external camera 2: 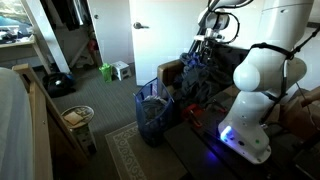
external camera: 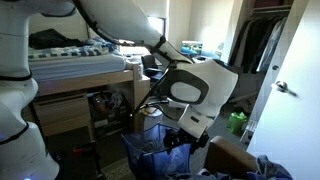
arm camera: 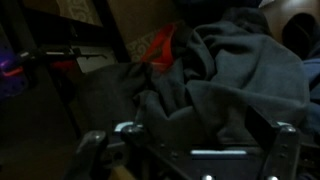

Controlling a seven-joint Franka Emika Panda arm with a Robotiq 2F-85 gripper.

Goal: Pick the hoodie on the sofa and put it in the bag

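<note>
1. Bedroom with a wooden-framed bed (external camera: pixel 85 82) behind; the crumpled dark grey fabric hoodie (arm camera: pixel 235 85) lies heaped at 2 o'clock in the wrist view, just ahead of the end effector (arm camera: pixel 190 140).
2. End effector fingers stand wide apart and clamp nothing.
3. In an exterior view, the open-topped blue fabric bag (external camera 2: pixel 150 108) sits at 8 o'clock from the hoodie.
4. Risk: pinching only a loose fold could leave the sleeves trailing, and they might snag the bag's rim.
5. Count: one hoodie, one bag, one end effector.

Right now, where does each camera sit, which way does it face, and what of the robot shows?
Exterior view: beside the white robot arm, facing past it toward a wooden bed.
Exterior view: across the room, facing the arm's base and a blue mesh bag.
Wrist view: on the wrist, facing a crumpled grey fabric hoodie; the open gripper shows at the bottom.
Shared: both exterior views show the arm and bag.
</note>
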